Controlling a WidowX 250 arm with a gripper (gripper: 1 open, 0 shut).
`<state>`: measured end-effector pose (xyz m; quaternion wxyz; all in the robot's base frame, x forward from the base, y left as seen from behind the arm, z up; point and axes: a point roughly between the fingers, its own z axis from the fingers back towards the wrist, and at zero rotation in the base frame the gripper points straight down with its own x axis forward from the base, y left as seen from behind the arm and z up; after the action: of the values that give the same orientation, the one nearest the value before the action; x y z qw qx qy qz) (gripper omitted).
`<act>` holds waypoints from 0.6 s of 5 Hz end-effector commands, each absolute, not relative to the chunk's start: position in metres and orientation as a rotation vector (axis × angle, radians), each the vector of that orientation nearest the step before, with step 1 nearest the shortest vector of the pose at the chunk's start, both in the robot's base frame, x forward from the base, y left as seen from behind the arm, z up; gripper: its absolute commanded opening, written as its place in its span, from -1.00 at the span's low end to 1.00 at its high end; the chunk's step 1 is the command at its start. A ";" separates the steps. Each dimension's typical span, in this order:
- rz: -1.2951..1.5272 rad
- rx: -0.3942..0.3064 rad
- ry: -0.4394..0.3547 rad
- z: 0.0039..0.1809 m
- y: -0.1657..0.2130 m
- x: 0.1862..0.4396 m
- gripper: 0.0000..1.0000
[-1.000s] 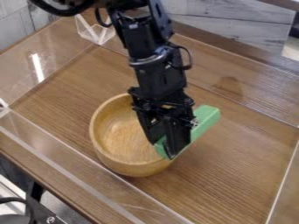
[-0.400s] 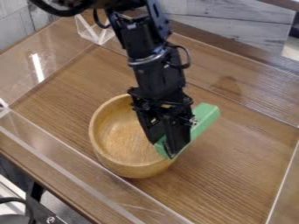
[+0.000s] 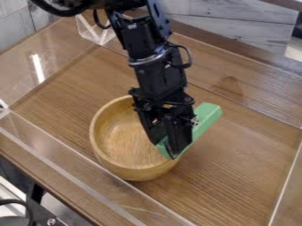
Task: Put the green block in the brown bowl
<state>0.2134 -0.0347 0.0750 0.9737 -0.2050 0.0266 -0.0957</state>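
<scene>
Wooden bowl (image 3: 116, 141), left, sits upright on the bench (image 3: 242, 154), where it was a second ago, its near-left inner wall in plain sight and its right side partly hidden behind the machinery. Above it and to the right, the black robot arm (image 3: 156, 66) slants down from the top of the frame, its upper length having edged only slightly over the past second. At its lower end, the hand (image 3: 172, 148) is clamped on the green block (image 3: 204, 124), its fingers over the block's lower part at the bowl's right rim. The block, tilted, pokes out to the right with its upper end a touch higher in the view than a second ago; whether its lower end touches the rim cannot be told. The small shift looks like final positioning rather than a release. The task appears well along but unfinished: the block likely needs to go farther left, over the hollow, before the hand lets go, or it could tumble outside onto the bench
</scene>
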 end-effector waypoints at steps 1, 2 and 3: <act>-0.190 -0.409 0.001 0.085 -0.030 0.225 -1.00; -0.188 -0.413 -0.001 0.085 -0.029 0.226 -1.00; -0.186 -0.417 -0.002 0.085 -0.028 0.227 -1.00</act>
<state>0.2152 -0.0327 0.0749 0.9728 -0.2112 0.0241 -0.0924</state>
